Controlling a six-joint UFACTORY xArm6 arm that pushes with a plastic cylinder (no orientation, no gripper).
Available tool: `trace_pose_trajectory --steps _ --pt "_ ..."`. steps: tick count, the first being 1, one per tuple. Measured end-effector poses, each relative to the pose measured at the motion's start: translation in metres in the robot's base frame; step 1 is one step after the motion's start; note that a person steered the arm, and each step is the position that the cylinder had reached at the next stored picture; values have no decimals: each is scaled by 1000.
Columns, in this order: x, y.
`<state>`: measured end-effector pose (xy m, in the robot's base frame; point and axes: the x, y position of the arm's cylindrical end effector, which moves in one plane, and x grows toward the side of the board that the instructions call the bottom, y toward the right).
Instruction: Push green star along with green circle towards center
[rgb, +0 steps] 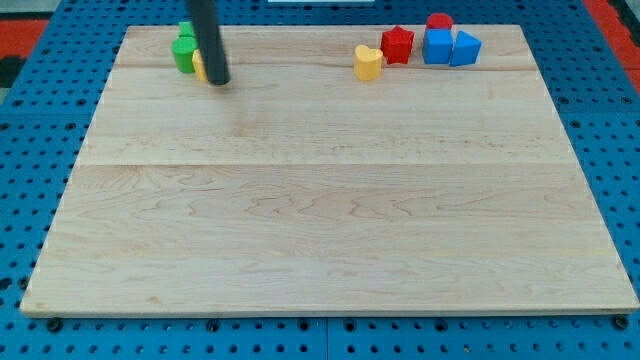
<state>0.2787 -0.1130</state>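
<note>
A green circle block (183, 54) sits near the board's top left corner. Another green block (186, 29), probably the green star, lies just above it, partly hidden by the rod. A yellow block (199, 66) touches the green circle's right side, mostly hidden behind the rod. My tip (219, 80) rests on the board just right of and below the yellow block, close to the green blocks.
At the view's top right stand a yellow heart (368, 62), a red star (398, 45), a blue cube (437, 46), a blue triangle (465, 48) and a red block (439, 22). The wooden board (330, 200) lies on a blue pegboard.
</note>
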Motion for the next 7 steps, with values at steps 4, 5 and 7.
trace_pose_trajectory --steps 4,5,7 --pt "-87 -53" --pt "-79 -88" --pt "-35 -126"
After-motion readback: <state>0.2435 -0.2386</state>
